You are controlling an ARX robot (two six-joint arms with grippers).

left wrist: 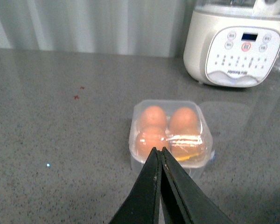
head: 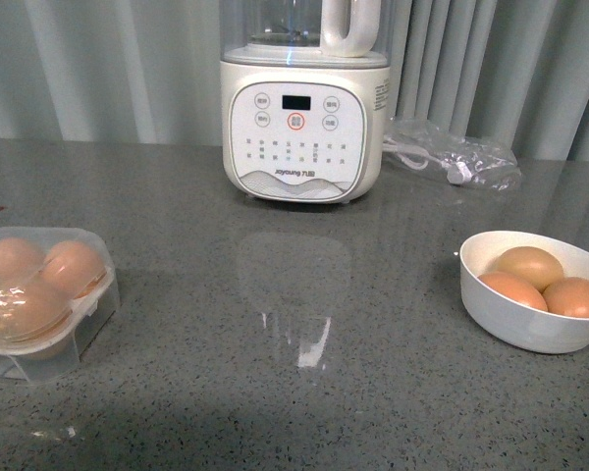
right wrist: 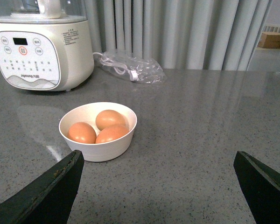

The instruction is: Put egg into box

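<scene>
The box (head: 37,357) is a small clear case at the table's left, its clear lid down over orange-brown eggs (head: 71,267). In the left wrist view, my left gripper (left wrist: 158,150) is shut and empty, its tips just short of the box (left wrist: 203,161). Two eggs (left wrist: 153,116) show plainly at the far side, and a label covers part of the near side. More eggs (right wrist: 110,119) lie in a white bowl (right wrist: 100,150) at the right. My right gripper (right wrist: 158,155) is open and empty, a little short of the bowl. Neither arm appears in the front view.
A white Joyoung blender (head: 299,123) stands at the back centre. A clear bag with a white cable (head: 452,157) lies to its right. The white bowl (head: 520,329) holds three eggs. Curtains hang behind the grey speckled table.
</scene>
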